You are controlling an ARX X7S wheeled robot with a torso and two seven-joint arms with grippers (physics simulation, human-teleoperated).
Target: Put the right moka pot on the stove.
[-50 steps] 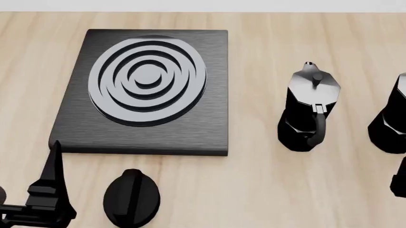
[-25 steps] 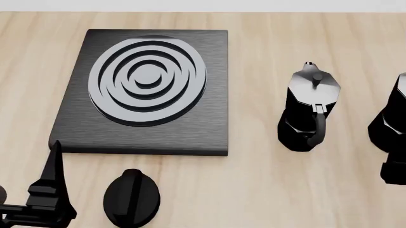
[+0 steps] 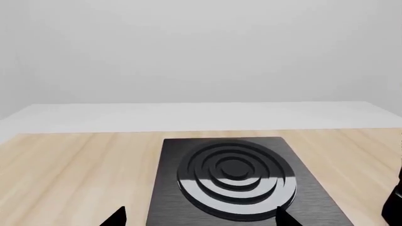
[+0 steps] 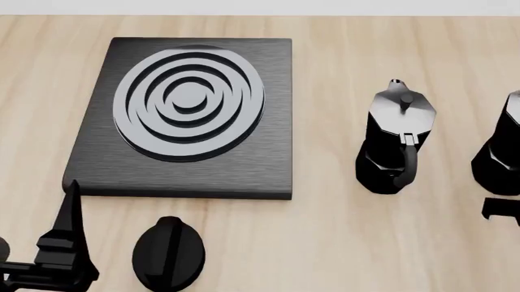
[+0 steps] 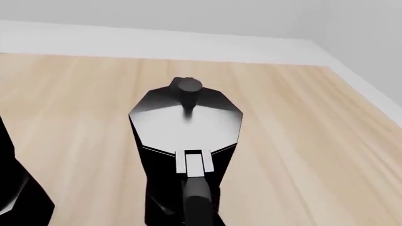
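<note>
You had the right pincer (image 4: 502, 208) just peeking in at the head view's right edge, close in front of the right moka pot (image 4: 500, 149). That placement made sense: the right wrist camera looked straight down the pot's curved handle (image 5: 199, 202), lined up for a handle grab, I'd say. Whether that pincer was apart or together, I could not tell; its tips weren't shown. The pot itself stood upright on the worktop (image 4: 325, 243), well apart from the stove (image 4: 182, 173), with the other moka pot (image 4: 396, 140) between them.

Your left pincer (image 4: 65, 243) sat parked near the stove's front corner, tips spread apart, holding nothing, out of the way.

The count: two moka pots, one stove, one black oval knob (image 4: 168, 252) in front of it, two pincers.
</note>
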